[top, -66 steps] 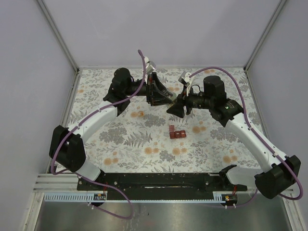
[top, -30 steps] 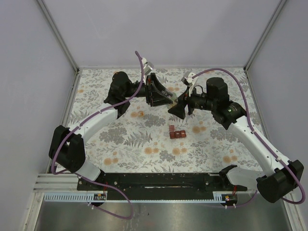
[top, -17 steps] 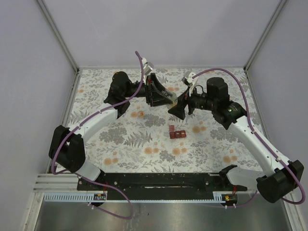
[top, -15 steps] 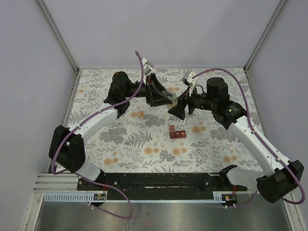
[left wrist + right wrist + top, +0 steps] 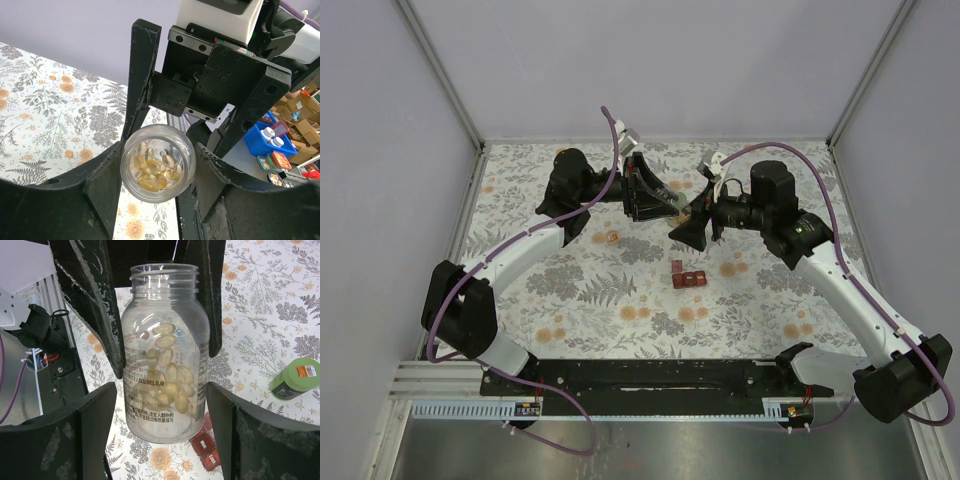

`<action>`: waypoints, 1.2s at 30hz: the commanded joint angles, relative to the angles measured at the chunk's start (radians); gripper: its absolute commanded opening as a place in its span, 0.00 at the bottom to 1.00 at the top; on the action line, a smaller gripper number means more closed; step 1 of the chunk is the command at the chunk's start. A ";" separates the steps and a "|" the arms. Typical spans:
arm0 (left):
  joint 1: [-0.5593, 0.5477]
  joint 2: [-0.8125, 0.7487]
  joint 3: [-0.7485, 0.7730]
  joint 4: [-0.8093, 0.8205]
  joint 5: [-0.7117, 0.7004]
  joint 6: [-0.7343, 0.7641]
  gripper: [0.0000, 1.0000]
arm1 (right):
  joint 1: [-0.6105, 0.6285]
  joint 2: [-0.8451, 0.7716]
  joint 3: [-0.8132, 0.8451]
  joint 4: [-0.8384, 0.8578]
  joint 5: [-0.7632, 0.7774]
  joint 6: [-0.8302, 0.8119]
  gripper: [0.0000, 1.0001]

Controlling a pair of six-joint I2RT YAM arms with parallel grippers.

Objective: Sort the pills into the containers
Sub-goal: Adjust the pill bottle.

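A clear open bottle [image 5: 165, 350] with several yellowish pills [image 5: 170, 375] inside hangs above the flowered cloth. My left gripper [image 5: 158, 170] is shut on this bottle [image 5: 158, 162], whose mouth faces the left wrist camera and shows the pills [image 5: 152, 172]. My right gripper [image 5: 162, 407] stands open around the bottle's lower part, with a gap on each side. From above, the two grippers meet at the bottle [image 5: 678, 206]. The dark-red pill box [image 5: 687, 277] lies on the cloth below them, also seen as the pill box [image 5: 206, 446]. A green bottle [image 5: 295, 379] stands upright.
A small orange-and-pale object [image 5: 613, 236] sits on the cloth left of the pill box. The flowered cloth [image 5: 580, 300] covers the table, walled at the back and sides. The black base rail [image 5: 650, 375] runs along the near edge.
Since the earliest frame both wrists have shifted slightly where they meet at the bottle. Over the last second nothing visibly moves.
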 commanded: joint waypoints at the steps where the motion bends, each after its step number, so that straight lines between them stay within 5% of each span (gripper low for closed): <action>1: 0.006 -0.037 0.002 0.023 -0.018 0.010 0.00 | -0.008 -0.027 0.027 0.011 -0.009 -0.013 0.79; 36: 0.026 -0.046 -0.084 0.318 -0.063 -0.218 0.00 | -0.008 -0.029 0.035 0.052 0.020 0.012 0.75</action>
